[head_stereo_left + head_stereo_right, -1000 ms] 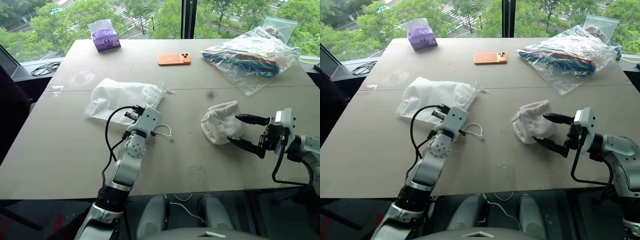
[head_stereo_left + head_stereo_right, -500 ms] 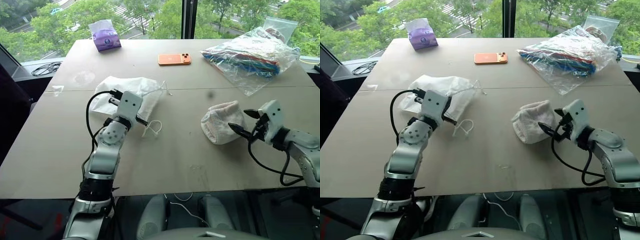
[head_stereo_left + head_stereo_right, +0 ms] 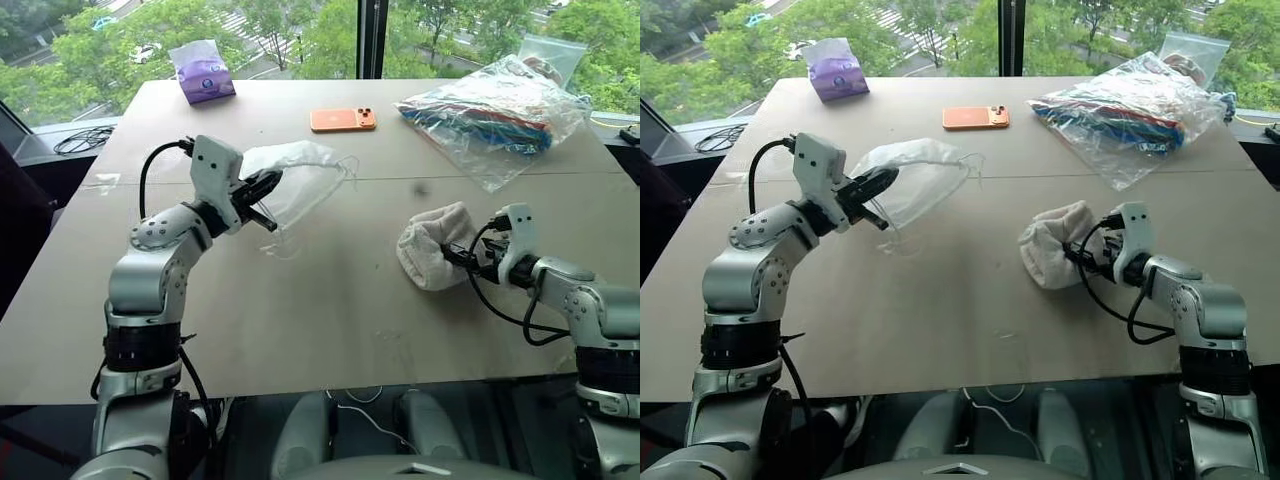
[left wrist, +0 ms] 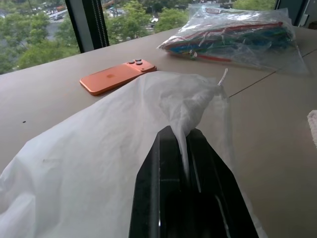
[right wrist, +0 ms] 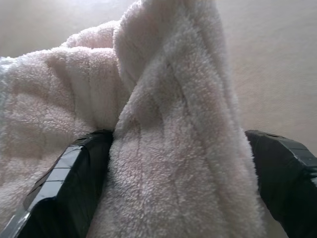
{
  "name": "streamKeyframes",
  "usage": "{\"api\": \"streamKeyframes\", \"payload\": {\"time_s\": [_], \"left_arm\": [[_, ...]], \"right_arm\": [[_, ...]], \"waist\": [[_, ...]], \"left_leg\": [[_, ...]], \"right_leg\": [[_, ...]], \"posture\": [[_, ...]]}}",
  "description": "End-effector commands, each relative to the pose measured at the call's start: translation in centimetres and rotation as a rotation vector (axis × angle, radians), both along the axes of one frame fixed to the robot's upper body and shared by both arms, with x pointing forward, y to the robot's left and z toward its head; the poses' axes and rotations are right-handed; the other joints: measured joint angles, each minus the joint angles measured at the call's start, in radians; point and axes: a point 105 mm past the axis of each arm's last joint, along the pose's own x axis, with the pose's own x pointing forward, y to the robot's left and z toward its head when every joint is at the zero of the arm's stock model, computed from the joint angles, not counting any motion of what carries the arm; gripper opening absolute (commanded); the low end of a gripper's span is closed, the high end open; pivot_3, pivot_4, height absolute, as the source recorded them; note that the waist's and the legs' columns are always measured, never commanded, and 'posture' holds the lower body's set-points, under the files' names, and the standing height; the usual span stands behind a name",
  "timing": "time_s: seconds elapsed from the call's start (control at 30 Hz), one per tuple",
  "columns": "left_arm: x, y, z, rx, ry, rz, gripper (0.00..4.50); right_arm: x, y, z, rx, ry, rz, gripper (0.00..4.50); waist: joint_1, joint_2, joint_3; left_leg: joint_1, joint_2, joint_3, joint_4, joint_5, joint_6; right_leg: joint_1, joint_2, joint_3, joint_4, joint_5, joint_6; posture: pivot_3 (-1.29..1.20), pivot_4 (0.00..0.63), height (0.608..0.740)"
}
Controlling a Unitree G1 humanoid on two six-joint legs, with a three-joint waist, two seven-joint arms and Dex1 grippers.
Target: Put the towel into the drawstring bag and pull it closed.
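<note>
At about ten o'clock on the table (image 3: 330, 330), near the far edge, sits a purple tissue pack (image 3: 203, 72). Below it, at about nine o'clock, the left gripper (image 3: 262, 186) is clenched on a fold of the drawstring bag (image 3: 300, 175), lifting the thin white fabric clear of the tabletop so that it hangs from the fingers and billows toward two o'clock of the gripper. In the left wrist view the two black fingers (image 4: 168, 163) press together with the fabric pinched between them, and a short cord end (image 4: 223, 77) sticks up from the gathered mouth. A loop of cord (image 3: 280, 240) dangles below the gripper toward the table. At twelve o'clock lies an orange phone (image 3: 343, 120), flat and well apart from the bag. At about one to two o'clock rests a big clear plastic bag (image 3: 500, 105) of colourful items. At three o'clock the towel (image 3: 430, 250) lies bunched on the table, and the right gripper (image 3: 470, 260) has its fingers spread wide on either side of it, not yet squeezed; in the right wrist view the two fingertips (image 5: 74, 183) flank the fluffy ribbed cloth.
</note>
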Motion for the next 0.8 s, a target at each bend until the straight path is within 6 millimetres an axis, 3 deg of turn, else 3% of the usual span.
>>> {"api": "streamKeyframes", "payload": {"time_s": [0.03,0.23,0.37,0.4,0.63,0.8], "left_arm": [[-0.1,-0.1,1.4,-0.022,-0.029,-0.018,0.05],[-0.4,-0.6,0.8,-0.039,0.003,-0.049,0.00],[-0.5,-0.7,0.6,-0.052,0.022,-0.062,0.00],[-0.5,-0.8,0.5,-0.052,0.026,-0.064,0.00],[-0.5,-0.8,0.2,-0.050,0.052,-0.083,0.00],[-0.6,-1.5,0.0,-0.065,0.081,-0.122,0.00]], "right_arm": [[-2.7,3.8,-3.1,0.048,0.176,0.185,4.50],[-3.8,5.3,-3.2,0.079,0.221,0.274,2.17],[-3.9,5.4,-2.3,0.162,0.223,0.273,0.29],[-3.9,5.5,-2.0,0.187,0.220,0.274,0.03],[-3.9,7.2,2.4,0.498,0.161,0.298,0.03],[-2.4,10.4,6.9,0.741,0.097,0.286,0.03]], "waist": [[-0.009,0.000,0.000],[-0.028,0.000,0.000],[-0.027,0.000,0.000],[-0.027,0.000,0.000],[-0.022,0.001,0.001],[-0.023,0.003,0.002]], "left_leg": [[0.000,0.001,0.000,0.000,0.000,0.000],[0.002,0.003,0.000,-0.001,0.000,0.000],[0.002,0.003,0.000,-0.001,0.000,0.000],[0.002,0.003,0.000,-0.001,0.000,0.000],[-0.001,0.002,0.000,-0.001,0.000,0.000],[-0.003,0.002,0.000,-0.001,0.000,-0.001]], "right_leg": [[0.000,0.001,0.001,0.000,0.000,0.000],[0.000,0.004,0.002,0.001,0.000,-0.001],[0.000,0.004,0.002,0.001,0.000,-0.001],[0.000,0.004,0.002,0.001,0.000,-0.001],[-0.002,0.003,0.002,0.001,0.000,-0.001],[-0.006,0.003,0.003,0.004,0.000,-0.001]], "posture": [[0.00,0.150,0.740],[0.00,0.150,0.740],[0.00,0.150,0.740],[0.00,0.150,0.740],[0.00,0.150,0.740],[0.00,0.150,0.740]]}}
